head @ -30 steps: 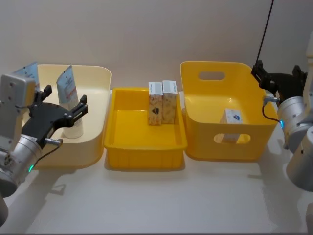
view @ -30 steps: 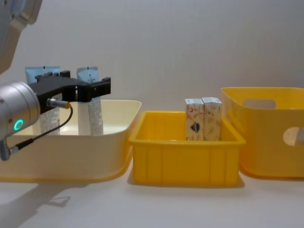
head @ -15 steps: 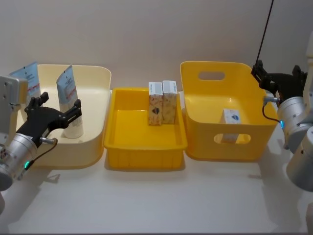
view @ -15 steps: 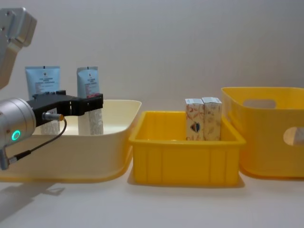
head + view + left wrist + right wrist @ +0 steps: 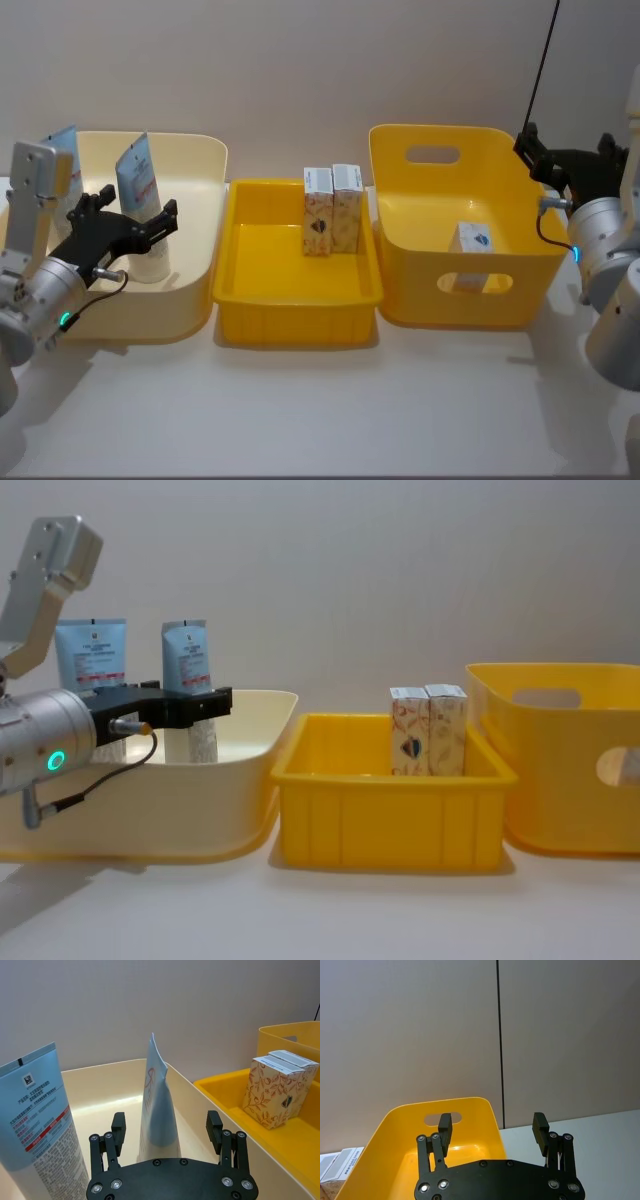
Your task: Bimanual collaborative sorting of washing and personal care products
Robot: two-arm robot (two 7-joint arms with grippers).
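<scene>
Left gripper (image 5: 166, 1120): fingers spread wide, holding nothing. Pouch (image 5: 157, 1105) stands edge-on between them, untouched, inside cream bin (image 5: 190, 160). 2nd pouch (image 5: 37, 1105) just outside 1 finger. 2 cartons (image 5: 331, 208) well beyond fingertips. Right gripper (image 5: 492, 1121): wide, empty, yellow bin (image 5: 440, 300) ahead of fingers.

Risk: soft pouch buckles or slips on closing; outer finger clips neighbour.

Print: square code and red band on 2nd pouch, text unreadable.

Your left gripper (image 5: 135, 208) reaches forward on the robot's left side, held roughly level and angled slightly inward. Its two black fingers (image 5: 118, 1125) are spread wide apart. A green light (image 5: 57, 761) glows on its silver wrist (image 5: 45, 290). Your right gripper (image 5: 565, 152) hangs raised at the far right, pointing forward, with its jaws equally wide and gripping nothing.
</scene>
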